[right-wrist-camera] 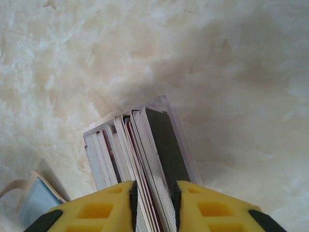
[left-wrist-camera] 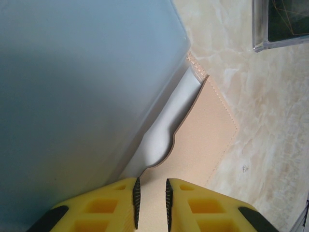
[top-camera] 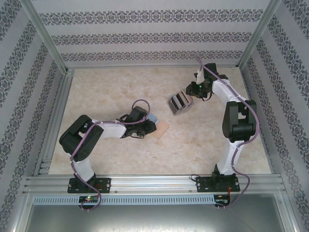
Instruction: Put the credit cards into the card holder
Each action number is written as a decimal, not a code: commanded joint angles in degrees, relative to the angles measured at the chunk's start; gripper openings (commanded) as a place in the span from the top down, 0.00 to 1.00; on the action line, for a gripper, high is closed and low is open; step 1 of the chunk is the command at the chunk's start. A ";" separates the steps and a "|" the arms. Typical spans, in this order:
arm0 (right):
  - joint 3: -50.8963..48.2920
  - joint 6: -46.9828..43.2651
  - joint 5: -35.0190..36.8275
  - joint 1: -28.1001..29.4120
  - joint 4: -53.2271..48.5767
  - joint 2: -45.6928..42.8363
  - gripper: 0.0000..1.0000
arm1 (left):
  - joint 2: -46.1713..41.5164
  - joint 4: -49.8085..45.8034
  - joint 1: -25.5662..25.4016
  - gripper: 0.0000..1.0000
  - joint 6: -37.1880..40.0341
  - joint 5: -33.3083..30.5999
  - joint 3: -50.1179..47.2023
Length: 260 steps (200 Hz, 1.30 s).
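Note:
A tan card holder lies flat on the table, also visible from above. A pale blue credit card stands tilted with its lower edge in the holder's white-lined slot. My left gripper hovers right over the holder's face, jaws a narrow gap apart with nothing between them; the blue card passes to the left of its left finger. Farther right, several credit cards stand on edge in a clear box. My right gripper is partly open around a bundle of these cards at the right side of the stack.
The marble-patterned table is ringed by aluminium rails and patterned walls. The clear box lies a short way beyond the holder. The blue card and holder sit near the box's left side.

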 commanded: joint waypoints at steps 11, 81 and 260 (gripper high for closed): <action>1.44 -0.33 -0.61 -0.37 -0.61 0.35 0.74 | 1.95 -0.24 -0.48 0.75 0.95 0.32 1.04; 1.70 -0.08 -1.31 -0.81 -0.28 2.09 0.81 | 2.02 -0.01 -0.51 0.75 0.88 0.31 0.90; 1.36 -0.77 -0.11 -1.78 -0.86 -1.34 0.91 | 1.84 0.36 -0.41 0.75 0.75 0.39 0.91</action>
